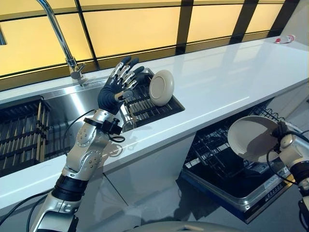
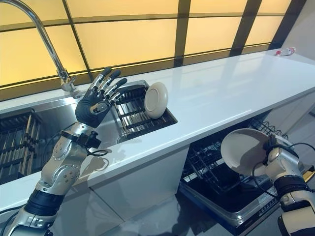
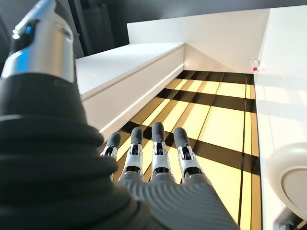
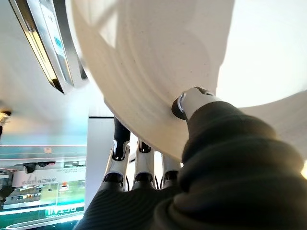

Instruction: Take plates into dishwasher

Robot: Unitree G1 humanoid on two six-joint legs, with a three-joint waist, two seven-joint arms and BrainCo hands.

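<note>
At the lower right of the head views, a cream plate (image 1: 251,137) is being held in the right hand (image 1: 285,137), tilted with its hollow face turned toward the camera. Its rim is sitting between that hand's thumb and fingers; the right wrist view is showing the thumb pressing the plate's near face while the fingers (image 4: 139,158) are running behind the rim, so the hand is closed on it in a pinch. The plate is hanging over the open dishwasher (image 1: 227,174), above the wire rack (image 2: 206,160) pulled out below the counter edge; whether it is touching the rack cannot be told.

A second plate (image 1: 161,87), also cream, is standing on edge in the dark drying rack (image 1: 145,104) set in the sink (image 1: 67,104), near the middle of the head views. It is leaning against the rack's wires, apart from both hands.

The left hand (image 1: 118,84) is hovering just left of that second plate, palm toward it, fingers straight and spread, holding nothing. The left wrist view is confirming the fingers (image 3: 156,143) extended in a row.

Behind the sink, a chrome tap (image 1: 60,36) is rising at the upper left. The white counter (image 1: 227,82) is running to the upper right, where a small red-and-white object (image 1: 285,38) is lying near its far end.
</note>
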